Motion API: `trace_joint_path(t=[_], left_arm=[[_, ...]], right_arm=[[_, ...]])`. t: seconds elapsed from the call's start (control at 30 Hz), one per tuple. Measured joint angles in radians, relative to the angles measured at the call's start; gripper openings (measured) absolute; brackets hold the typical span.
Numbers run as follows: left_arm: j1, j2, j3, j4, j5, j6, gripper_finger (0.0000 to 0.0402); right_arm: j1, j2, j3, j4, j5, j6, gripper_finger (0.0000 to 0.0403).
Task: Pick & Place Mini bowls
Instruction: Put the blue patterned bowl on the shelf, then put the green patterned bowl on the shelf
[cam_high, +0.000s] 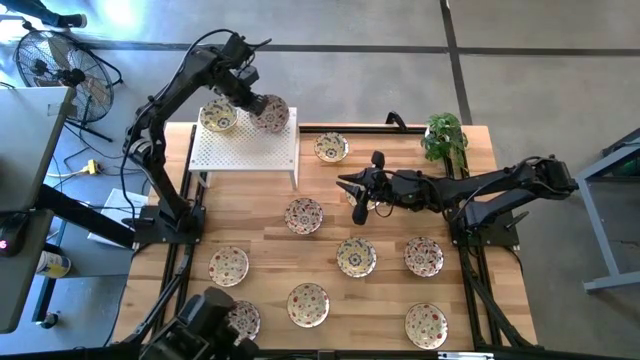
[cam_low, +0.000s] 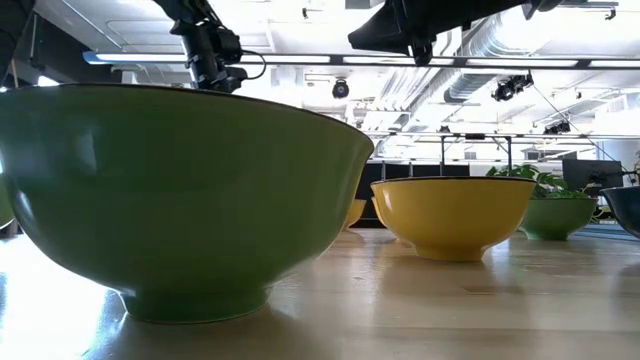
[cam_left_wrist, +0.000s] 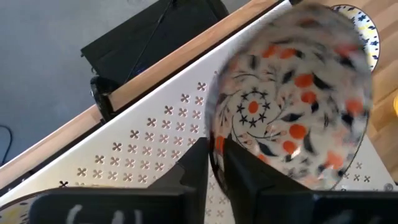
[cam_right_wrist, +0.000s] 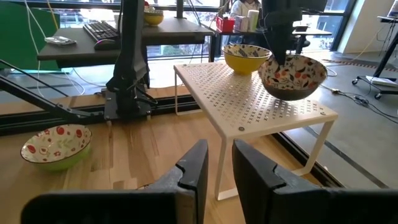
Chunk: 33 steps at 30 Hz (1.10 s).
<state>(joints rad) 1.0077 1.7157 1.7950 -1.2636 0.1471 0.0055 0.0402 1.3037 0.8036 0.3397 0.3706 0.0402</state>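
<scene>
A red-flowered mini bowl (cam_high: 270, 113) is over the white perforated rack (cam_high: 245, 148) at the far left, with my left gripper (cam_high: 257, 104) shut on it. A yellower mini bowl (cam_high: 218, 117) stands on the rack beside it. Several more mini bowls lie spread over the wooden table, such as two mid-table (cam_high: 304, 215) (cam_high: 356, 256). My right gripper (cam_high: 352, 192) hovers level above the table's middle, slightly open and holding nothing. In the right wrist view it (cam_right_wrist: 221, 162) faces the rack and the held bowl (cam_right_wrist: 293, 76). My left gripper pinches the bowl's rim (cam_left_wrist: 214, 146) between its two fingers, one inside the bowl and one outside. The fingers come steeply from above. The bowl hangs a little tilted over the rack's top; whether its base touches the rack, I cannot tell.
A potted plant (cam_high: 445, 140) stands at the table's far right. A green-sided bowl (cam_low: 180, 190) and a yellow-sided bowl (cam_low: 450, 215) fill the low view close up. A fan (cam_high: 60, 65) and a desk stand off the table's left.
</scene>
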Motion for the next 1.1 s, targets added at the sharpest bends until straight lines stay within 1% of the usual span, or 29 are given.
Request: trace_joint_path(t=[0.3,0.47,0.7,0.83,0.9,0.97,1.03,1.1], left_arm=[[0.000,-0.015,0.003,-0.007,-0.028,0.028,0.0088],[0.000,-0.016,0.056,-0.049,-0.046,0.055,0.0100],[-0.002,-0.031,0.071,-0.079,-0.025,0.084,0.0098],[-0.027,-0.078,0.071,-0.064,-0.036,0.114,0.0074],[-0.067,-0.124,0.042,0.000,-0.037,0.126,0.0054],[-0.123,-0.188,-0.027,0.107,-0.027,0.129,0.0029],[-0.194,-0.259,-0.123,0.247,-0.023,0.129,0.0008],[-0.269,-0.333,-0.250,0.406,-0.018,0.122,0.0006]], right_arm=[[0.000,0.000,0.000,0.001,0.000,0.000,0.0062],[0.000,0.000,0.000,0.001,0.000,0.000,0.0062],[0.000,0.000,0.000,0.001,0.000,0.000,0.0062],[0.000,0.000,0.000,0.001,0.000,-0.026,0.0062],[0.000,0.000,0.000,0.001,0.002,-0.045,0.0062],[0.000,0.000,0.000,0.001,0.011,-0.058,0.0061],[0.000,0.000,0.000,-0.004,0.030,-0.068,0.0061],[-0.002,0.000,0.000,-0.015,0.050,-0.068,0.0061]])
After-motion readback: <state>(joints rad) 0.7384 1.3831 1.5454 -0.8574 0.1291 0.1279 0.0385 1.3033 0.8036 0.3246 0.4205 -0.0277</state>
